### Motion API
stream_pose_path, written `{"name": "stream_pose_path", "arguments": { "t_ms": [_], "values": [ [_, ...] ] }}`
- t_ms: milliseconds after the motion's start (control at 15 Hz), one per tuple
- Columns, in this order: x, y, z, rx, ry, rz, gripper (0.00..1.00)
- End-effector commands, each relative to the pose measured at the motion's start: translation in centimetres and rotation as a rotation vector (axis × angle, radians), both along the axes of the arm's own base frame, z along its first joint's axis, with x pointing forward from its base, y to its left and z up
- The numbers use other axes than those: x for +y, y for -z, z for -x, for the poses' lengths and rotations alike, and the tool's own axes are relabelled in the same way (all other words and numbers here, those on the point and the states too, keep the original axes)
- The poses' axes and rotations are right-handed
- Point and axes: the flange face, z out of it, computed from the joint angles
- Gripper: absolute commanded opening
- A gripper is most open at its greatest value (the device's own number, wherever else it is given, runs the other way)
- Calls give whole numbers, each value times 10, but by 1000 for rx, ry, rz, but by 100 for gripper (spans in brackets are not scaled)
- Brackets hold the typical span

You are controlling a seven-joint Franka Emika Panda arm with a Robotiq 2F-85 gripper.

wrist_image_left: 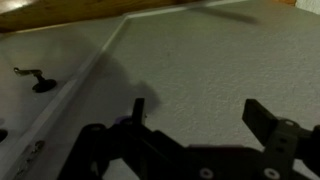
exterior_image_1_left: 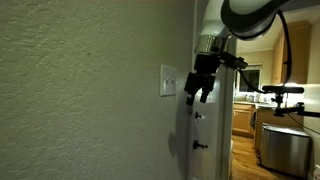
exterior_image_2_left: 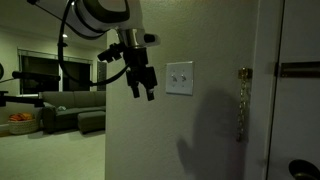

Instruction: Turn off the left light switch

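A white double light switch plate [exterior_image_2_left: 179, 78] is mounted on the textured wall; it also shows edge-on in an exterior view [exterior_image_1_left: 168, 81]. My gripper [exterior_image_2_left: 141, 88] hangs to the left of the plate and a little in front of the wall, not touching it. In an exterior view the gripper [exterior_image_1_left: 196, 90] is just beside the plate. Its fingers are spread apart with nothing between them. In the wrist view the gripper [wrist_image_left: 195, 112] faces bare textured wall; the switch plate is out of that view.
A white door with a chain latch [exterior_image_2_left: 241, 100] and a handle [wrist_image_left: 36, 80] stands beside the wall. A sofa [exterior_image_2_left: 65, 110] lies in the dim room behind. A kitchen with wooden cabinets [exterior_image_1_left: 246, 90] and a camera stand [exterior_image_1_left: 283, 92] show past the wall corner.
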Motion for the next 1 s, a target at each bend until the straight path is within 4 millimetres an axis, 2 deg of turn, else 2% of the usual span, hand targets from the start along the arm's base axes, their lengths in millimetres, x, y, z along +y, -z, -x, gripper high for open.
{"name": "stream_pose_path", "arguments": {
  "t_ms": [0,200,267,400,533,867,933],
  "values": [
    [-6,-20,-18,-70,-38,18,100],
    [-8,-34,-27,-125,-47,24,96],
    [-9,-37,-29,-141,-47,24,91],
    [-9,-45,-34,-172,-49,27,80],
    [-10,-54,-38,-204,-53,34,60],
    [-11,-74,-48,-294,-61,65,27],
    [-11,-77,-50,-306,-64,68,31]
  ]
}}
